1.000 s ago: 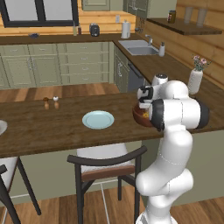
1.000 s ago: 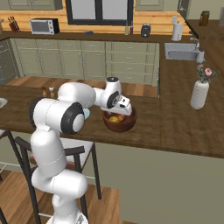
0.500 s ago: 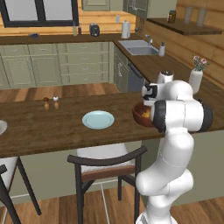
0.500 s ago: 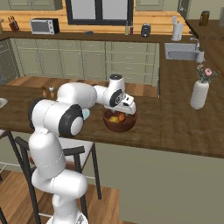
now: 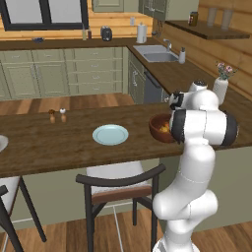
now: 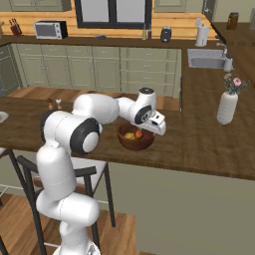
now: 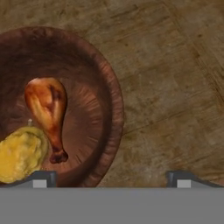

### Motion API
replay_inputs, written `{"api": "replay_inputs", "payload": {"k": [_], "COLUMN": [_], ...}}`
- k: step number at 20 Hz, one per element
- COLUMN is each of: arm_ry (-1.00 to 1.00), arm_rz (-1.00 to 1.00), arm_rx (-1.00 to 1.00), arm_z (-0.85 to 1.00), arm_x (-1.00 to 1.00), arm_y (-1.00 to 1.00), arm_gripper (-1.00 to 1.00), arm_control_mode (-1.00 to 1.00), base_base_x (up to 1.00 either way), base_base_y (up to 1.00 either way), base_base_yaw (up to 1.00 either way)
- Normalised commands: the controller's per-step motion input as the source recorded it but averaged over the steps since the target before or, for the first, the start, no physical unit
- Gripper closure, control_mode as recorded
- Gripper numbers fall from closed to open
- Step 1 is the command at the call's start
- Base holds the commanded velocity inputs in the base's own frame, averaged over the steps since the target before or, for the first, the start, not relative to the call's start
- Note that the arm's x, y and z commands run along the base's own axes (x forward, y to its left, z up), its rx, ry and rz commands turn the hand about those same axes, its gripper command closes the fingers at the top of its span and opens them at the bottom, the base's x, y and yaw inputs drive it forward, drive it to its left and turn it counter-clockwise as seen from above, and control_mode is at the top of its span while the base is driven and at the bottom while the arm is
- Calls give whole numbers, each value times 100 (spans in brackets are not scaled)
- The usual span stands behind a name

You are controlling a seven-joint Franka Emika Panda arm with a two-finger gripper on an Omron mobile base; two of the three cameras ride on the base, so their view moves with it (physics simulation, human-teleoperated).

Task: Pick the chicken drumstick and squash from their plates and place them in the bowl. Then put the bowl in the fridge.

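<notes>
The fridge does not come into these pictures, so the coming move turns on the bowl alone: it sits on the wooden counter just beneath the claw and off to one side of it. In the hand view one finger tip stands over the bowl's inside and the other over bare counter, so the near rim passes between them. The claw is spread wide and holds nothing.

Inside the bowl lie both foods. The chicken drumstick has its thick end away from the claw and its bone end pointing back toward it. The squash touches its side.

The base views add the pale blue plate, bare and well apart from the claw. They show the bowl's contents as small specks at best.
</notes>
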Motion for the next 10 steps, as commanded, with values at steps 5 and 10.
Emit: {"api": "replay_inputs", "payload": {"k": [5, 10], "arm_ry": [7, 3], "arm_rz": [-5, -3], "arm_rx": [1, 0], "arm_z": [-19, -26], "arm_x": [0, 8], "arm_y": [-2, 0], "arm_gripper": [-100, -100], "arm_control_mode": [-100, -100], "base_base_x": [0, 0], "base_base_y": [0, 0], "base_base_yaw": [0, 0]}}
